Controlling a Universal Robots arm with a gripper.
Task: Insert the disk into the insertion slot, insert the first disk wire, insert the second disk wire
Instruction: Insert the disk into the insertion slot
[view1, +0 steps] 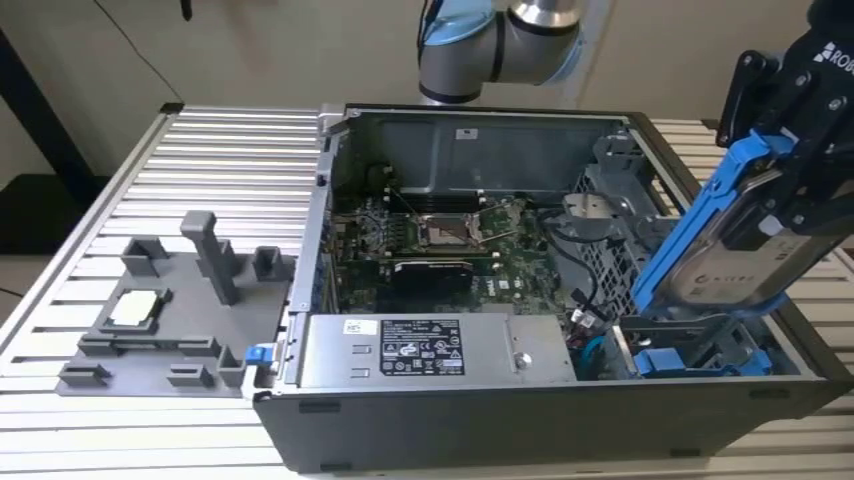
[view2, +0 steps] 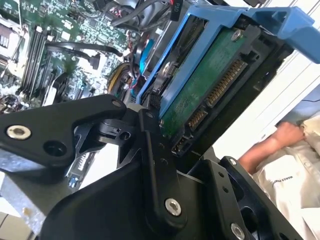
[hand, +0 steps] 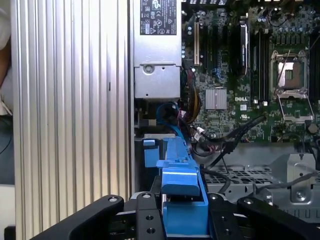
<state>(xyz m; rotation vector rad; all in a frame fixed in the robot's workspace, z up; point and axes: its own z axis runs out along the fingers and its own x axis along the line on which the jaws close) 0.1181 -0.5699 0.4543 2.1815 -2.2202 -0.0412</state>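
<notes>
Closest in the exterior view is the open computer case (view1: 534, 425); at the exterior view's right the gripper (view1: 785, 215) clamps the disk (view1: 707, 255), tilted just over the insertion slot (view1: 687, 335), not yet in. In the second wrist view, black fingers (view2: 152, 150) pinch the disk's green underside, a person's hand (view2: 287, 135) beyond. In the first wrist view, its blue carrier (hand: 182, 200) sits between the fingers.

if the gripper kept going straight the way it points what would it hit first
Probably the insertion slot: the gripper points down at it, shut on the disk, whose lower end leads. Depth is unclear, so the disk may catch the slot's metal edge or the seated blue carrier.
</notes>
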